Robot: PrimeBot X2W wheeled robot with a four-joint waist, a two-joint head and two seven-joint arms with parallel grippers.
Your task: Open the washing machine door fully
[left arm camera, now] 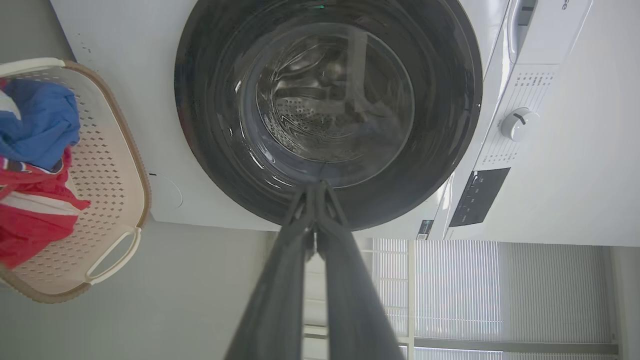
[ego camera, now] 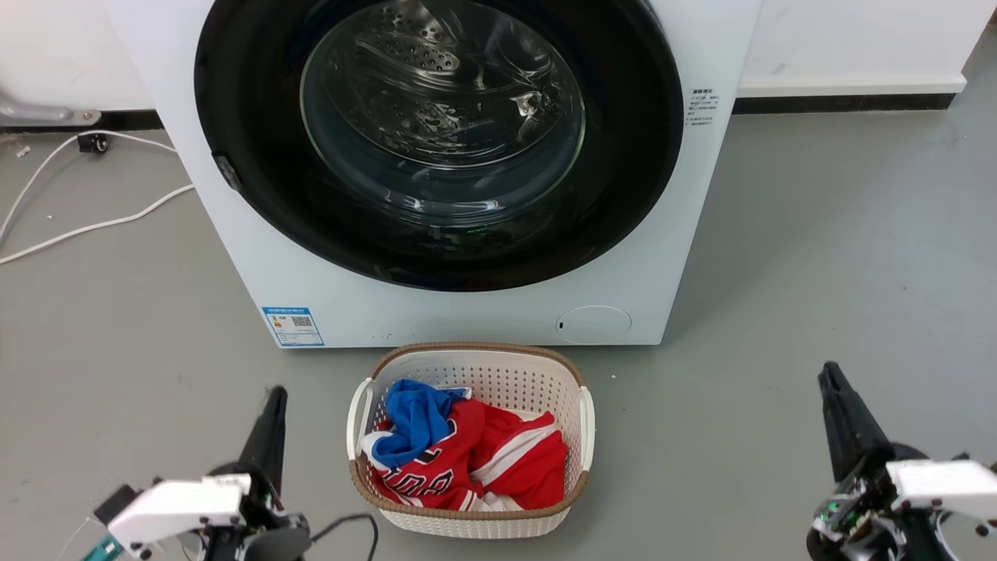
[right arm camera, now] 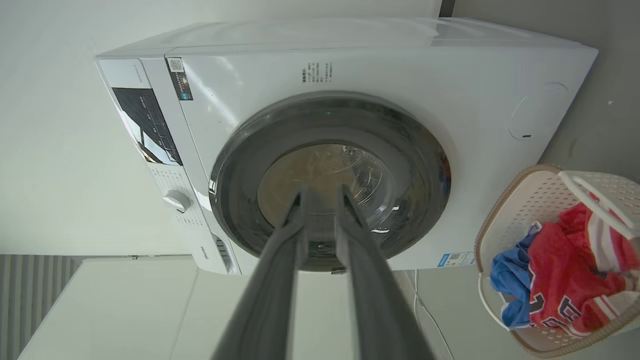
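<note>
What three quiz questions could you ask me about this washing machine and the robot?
1. True or false: the washing machine door is wide open.
2. Where does the laundry basket stand, compared with the washing machine? A) on top of it B) on the floor in front of it C) inside the drum
3. Fill in the gap: the left gripper and the right gripper both point at the door, but only the ____ one has its fingers pressed together.

Key: 1 false, the door is shut; 2 B; 3 left.
</note>
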